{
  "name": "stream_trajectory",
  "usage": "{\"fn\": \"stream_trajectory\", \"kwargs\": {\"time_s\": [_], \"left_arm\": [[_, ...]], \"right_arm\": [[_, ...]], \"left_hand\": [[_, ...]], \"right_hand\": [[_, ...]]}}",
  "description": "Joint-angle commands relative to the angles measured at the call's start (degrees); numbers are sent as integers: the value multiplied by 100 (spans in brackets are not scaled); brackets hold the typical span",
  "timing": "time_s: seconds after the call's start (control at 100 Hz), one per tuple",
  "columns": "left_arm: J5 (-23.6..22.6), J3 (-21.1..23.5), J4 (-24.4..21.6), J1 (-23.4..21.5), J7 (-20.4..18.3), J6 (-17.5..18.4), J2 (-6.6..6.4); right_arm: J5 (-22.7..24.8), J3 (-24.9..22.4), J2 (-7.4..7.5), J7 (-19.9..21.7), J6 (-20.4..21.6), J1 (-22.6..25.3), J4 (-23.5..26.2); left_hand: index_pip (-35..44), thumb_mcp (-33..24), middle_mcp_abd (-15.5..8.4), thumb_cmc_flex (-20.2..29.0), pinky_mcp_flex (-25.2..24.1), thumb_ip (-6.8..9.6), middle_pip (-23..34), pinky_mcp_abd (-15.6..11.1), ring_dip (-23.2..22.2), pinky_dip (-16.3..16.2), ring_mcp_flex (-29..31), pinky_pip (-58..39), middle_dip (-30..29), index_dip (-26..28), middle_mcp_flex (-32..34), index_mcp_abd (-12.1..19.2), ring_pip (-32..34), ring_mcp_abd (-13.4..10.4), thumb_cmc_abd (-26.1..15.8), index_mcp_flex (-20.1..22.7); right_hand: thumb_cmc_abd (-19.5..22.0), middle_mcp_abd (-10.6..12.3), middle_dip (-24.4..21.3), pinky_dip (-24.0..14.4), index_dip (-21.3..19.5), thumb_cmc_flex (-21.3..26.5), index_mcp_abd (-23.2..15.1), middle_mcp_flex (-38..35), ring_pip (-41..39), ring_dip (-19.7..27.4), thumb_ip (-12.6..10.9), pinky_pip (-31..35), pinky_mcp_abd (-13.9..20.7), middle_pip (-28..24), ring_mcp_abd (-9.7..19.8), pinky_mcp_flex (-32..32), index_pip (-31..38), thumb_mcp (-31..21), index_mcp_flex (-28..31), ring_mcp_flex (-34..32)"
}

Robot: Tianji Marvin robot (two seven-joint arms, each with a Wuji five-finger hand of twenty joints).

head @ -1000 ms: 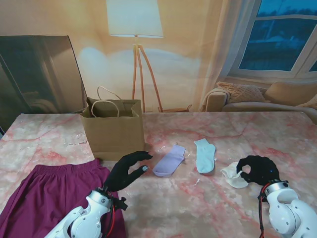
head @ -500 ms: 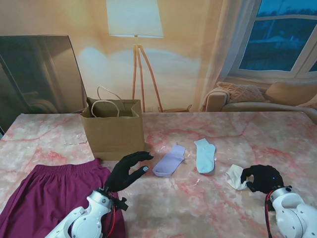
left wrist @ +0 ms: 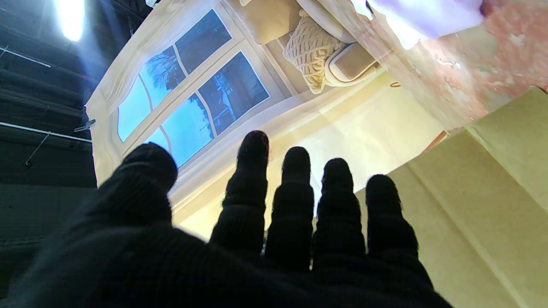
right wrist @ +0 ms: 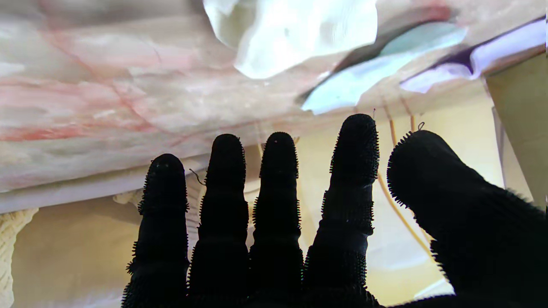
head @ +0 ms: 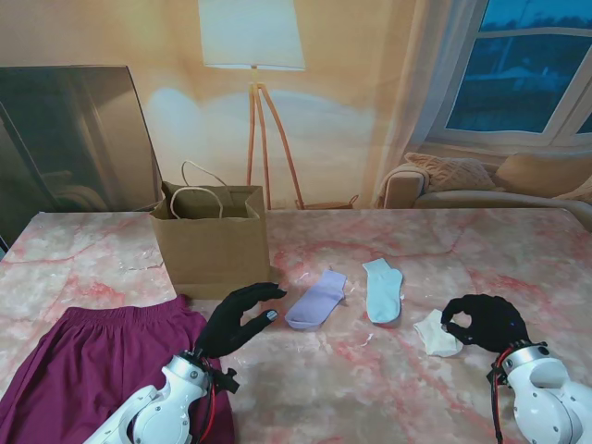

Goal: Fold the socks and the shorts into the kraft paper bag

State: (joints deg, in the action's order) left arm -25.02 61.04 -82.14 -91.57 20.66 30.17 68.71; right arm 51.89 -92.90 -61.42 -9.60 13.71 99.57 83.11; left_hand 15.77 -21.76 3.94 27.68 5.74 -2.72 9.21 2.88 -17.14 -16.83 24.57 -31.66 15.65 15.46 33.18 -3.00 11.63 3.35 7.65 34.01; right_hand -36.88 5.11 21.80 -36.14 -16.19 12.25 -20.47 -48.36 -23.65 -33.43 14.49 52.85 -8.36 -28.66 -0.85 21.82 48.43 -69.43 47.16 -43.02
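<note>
**Both hands open over the marble table, socks and shorts unfolded**

The right hand [head: 483, 321] hovers at the right side of the table with its black-gloved fingers spread and nothing held; in the right wrist view its fingers [right wrist: 278, 179] stand apart with the tabletop beyond them. Just beside it on its left lies a crumpled white sock [head: 435, 333], close to the thumb and forefinger, though whether they touch cannot be told from the stand view. The wrist view shows the same white sock [right wrist: 295, 34] lying free of the fingers.

The left hand [head: 239, 318] is raised near the middle of the table, fingers loosely extended and empty. Its wrist view shows the fingers [left wrist: 295, 192] held apart, with the kraft paper bag [left wrist: 479, 205] close by.

The kraft paper bag [head: 212, 239] stands upright and open on the left half of the marble table [head: 388, 388], its handles up. The maroon shorts [head: 88, 370] lie spread flat at the near left, partly under the left arm. A lavender sock [head: 316, 300] lies just right of the left hand's fingertips, and a pale blue sock [head: 383, 289] lies beside it, farther right. All three socks are well clear of the bag's mouth.
</note>
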Motion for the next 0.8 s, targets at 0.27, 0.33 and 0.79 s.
{"fn": "stream_trajectory", "kwargs": {"time_s": [0.27,0.33,0.79], "left_arm": [[-1,38,-41,-39,-7,-3,-3],[-2,47,-44,-44,-5,-3,-4],[13,71,-43,-52,-17,-5,-6]], "right_arm": [[674,654,32,-206,-732,-523,-89],[857,817,70,-137,-902,-643,-168],[1757,1806,307,578,-1641,-1280,-778]], "left_hand": [[24,109,77,31,-34,276,-142,-14,-35,29,32,60,28,48,-15,120,-85,-31,-123,43],[26,106,88,32,-35,276,-143,-15,-35,28,27,59,28,49,-18,122,-86,-32,-123,46],[34,91,89,32,-35,274,-143,-12,-35,29,31,60,28,52,-15,114,-85,-29,-117,55]], "right_hand": [[-811,22,-499,417,-395,1249,477,-131,571,647,-491,209,50,216,27,588,-899,-862,-571,-719],[-941,27,-549,410,-457,1422,592,55,614,675,-561,254,80,260,50,652,-1026,-878,-885,-681],[-1296,174,-450,-311,-220,1462,784,485,-517,-225,-508,983,444,-129,391,758,-984,-837,-1770,-301]]}}
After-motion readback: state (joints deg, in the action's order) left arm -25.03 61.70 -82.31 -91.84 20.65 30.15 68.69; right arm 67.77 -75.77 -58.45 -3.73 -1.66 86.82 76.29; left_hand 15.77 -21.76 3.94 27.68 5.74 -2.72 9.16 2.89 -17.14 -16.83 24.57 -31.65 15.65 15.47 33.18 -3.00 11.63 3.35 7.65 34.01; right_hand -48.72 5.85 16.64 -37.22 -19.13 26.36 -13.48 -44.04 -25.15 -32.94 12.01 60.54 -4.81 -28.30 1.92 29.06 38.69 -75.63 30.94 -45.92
